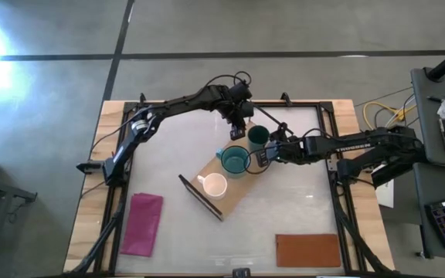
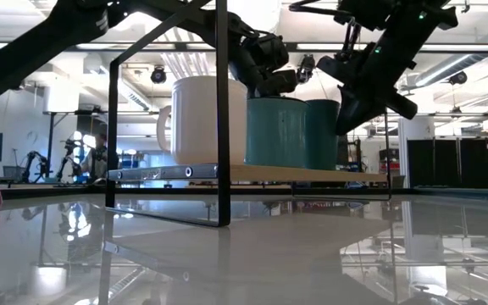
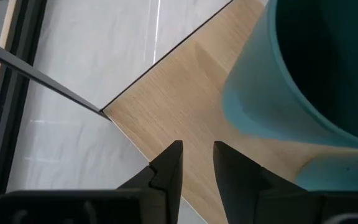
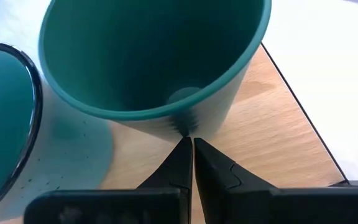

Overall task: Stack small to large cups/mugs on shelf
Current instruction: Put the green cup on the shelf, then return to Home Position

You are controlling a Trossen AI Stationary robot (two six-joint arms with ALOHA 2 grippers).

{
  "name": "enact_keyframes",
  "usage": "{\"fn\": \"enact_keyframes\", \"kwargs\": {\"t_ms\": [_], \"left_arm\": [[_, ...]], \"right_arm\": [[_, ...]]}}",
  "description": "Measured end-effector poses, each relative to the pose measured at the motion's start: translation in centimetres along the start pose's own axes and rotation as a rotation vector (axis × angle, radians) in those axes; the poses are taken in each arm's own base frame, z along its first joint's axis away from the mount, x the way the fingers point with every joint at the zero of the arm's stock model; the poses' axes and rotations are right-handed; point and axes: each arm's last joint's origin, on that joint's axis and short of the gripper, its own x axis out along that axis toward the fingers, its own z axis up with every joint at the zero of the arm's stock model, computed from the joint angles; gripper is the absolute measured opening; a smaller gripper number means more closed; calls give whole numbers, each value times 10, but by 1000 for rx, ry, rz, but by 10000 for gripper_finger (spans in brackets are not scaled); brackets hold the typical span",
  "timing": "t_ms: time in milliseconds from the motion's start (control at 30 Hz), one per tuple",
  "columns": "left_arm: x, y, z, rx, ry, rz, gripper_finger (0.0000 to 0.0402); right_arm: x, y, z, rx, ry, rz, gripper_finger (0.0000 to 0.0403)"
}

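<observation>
The light-wood shelf (image 1: 247, 179) lies slantwise at the table's middle. On it stand, in a row, the white mug (image 1: 213, 185), the teal mug (image 1: 234, 161) and the dark green tumbler (image 1: 257, 137), each on its base. My left gripper (image 3: 197, 152) hovers over the shelf's far side beside the teal mug (image 3: 291, 81), fingers a little apart and empty. My right gripper (image 4: 190, 144) is shut, its tips at the tumbler's (image 4: 148, 68) outer wall, coming slantwise down from the table's right. My right gripper has its shut fingertips (image 4: 182, 149) at the tumbler's outer wall (image 4: 188, 124), a little below the rim, on the side toward the table's right. I cannot tell whether they touch it. The tumbler stands upright on the shelf board.
A magenta cloth (image 1: 144, 224) lies at the near left and a brown-orange mat (image 1: 307, 249) at the near right. The shelf's black frame end (image 1: 199, 197) stands up beside the white mug. The tumbler stands close to the board's far right end (image 4: 291, 118).
</observation>
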Motion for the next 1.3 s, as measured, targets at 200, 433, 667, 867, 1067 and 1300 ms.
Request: {"fn": "enact_keyframes", "kwargs": {"t_ms": [200,433,667,867,1067,1300], "left_arm": [[-27,-4,6,12,-56,19,75],[-97,-15,16,38,-195,61,75],[-179,-66,14,-74,-325,-8,75],[-274,-135,-15,20,-521,-143,75],[-304,-206,-99,-26,-782,-25,75],[-254,-232,-193,91,-1189,-38,75]], "right_arm": [[-10,-2,0,-9,-4,21,9],[-49,-8,6,41,8,194,9],[-125,-6,30,-82,-136,768,9],[-207,-47,43,-262,-415,1077,9],[-190,-70,-4,-303,-395,1265,9],[-158,-107,-34,-261,-597,1348,9]]}}
